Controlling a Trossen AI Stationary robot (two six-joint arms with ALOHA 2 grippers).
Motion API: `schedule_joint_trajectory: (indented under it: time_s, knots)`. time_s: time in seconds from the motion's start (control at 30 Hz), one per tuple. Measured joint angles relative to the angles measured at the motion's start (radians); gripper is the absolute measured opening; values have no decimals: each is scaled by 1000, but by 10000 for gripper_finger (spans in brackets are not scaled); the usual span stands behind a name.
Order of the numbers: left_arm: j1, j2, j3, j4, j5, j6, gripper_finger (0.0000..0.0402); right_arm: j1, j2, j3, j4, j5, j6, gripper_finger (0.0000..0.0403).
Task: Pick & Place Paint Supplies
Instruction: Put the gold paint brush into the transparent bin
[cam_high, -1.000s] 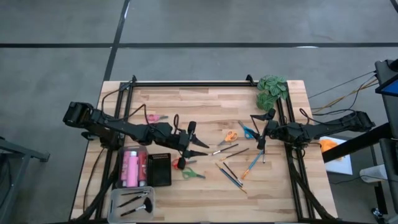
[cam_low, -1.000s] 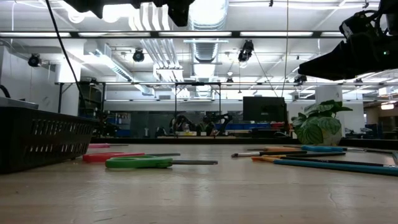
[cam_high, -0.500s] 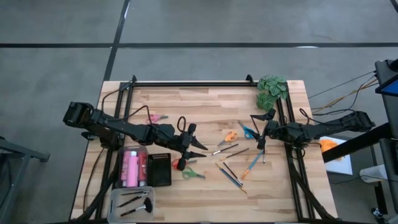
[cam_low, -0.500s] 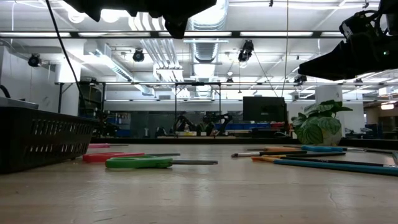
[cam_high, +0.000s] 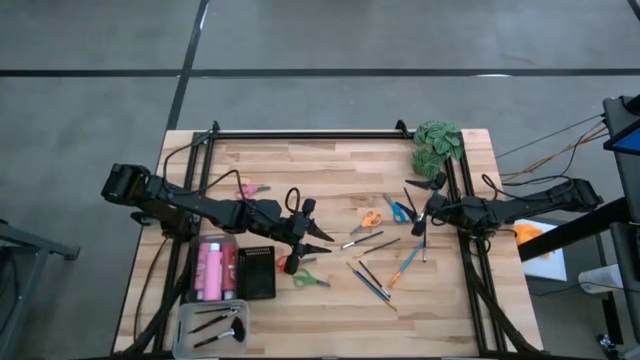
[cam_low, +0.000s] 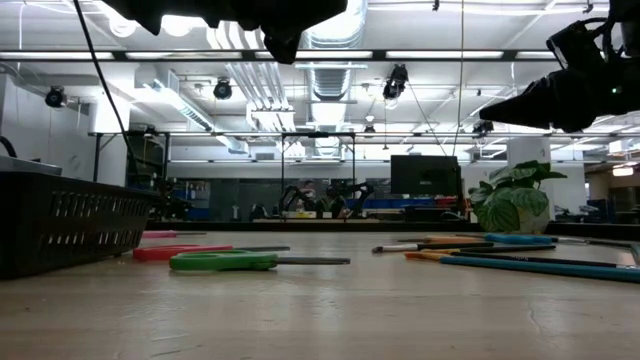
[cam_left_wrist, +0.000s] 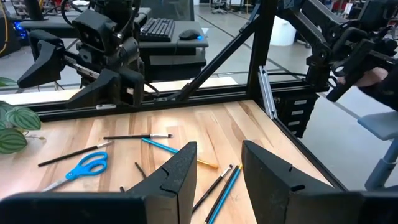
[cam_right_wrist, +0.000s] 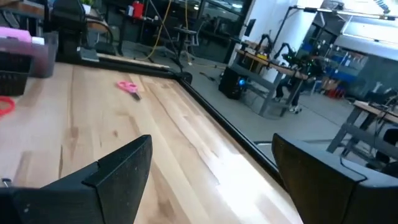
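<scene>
Wooden table (cam_high: 330, 160): five scissors (cam_high: 372, 217), two pink bottles (cam_high: 209, 270).

On the table (cam_high: 330, 170), the leafy clump (cam_high: 437, 145) occupies the far right corner. A loose group of scissors (cam_high: 372, 218) and brushes (cam_high: 372, 280) lies right of centre. One pair of scissors (cam_high: 250, 189) lies apart at the far left. Two bins (cam_high: 257, 272) stand side by side at the near left, with a tray (cam_high: 212, 322) in front of them. The left hand (cam_high: 318, 240) hangs over the centre, the right hand (cam_high: 424, 205) over the group's right edge; it is well above the table.
</scene>
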Motion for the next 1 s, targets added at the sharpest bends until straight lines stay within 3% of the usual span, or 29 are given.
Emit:
schedule_joint_trajectory:
  time_s: [0.17,0.33,0.57,0.63,0.73,0.93,1.0]
  knots:
    - [0,0,0,0,0,0,127,-3,0,0,0,0,88,329]
    - [0,0,0,0,-1,0,127,-5,-1,0,84,1,331,329]
    - [0,0,0,-6,-4,0,127,-5,0,0,122,0,218,329]
    - [0,0,0,-21,-4,0,127,-5,0,0,139,-12,263,329]
    - [0,0,0,-48,-4,-1,127,-5,0,0,153,-101,344,329]
    - [0,0,0,-71,-4,0,127,-5,1,7,181,-420,484,329]
    - [0,0,0,-72,-4,0,127,-4,13,28,176,-483,515,329]
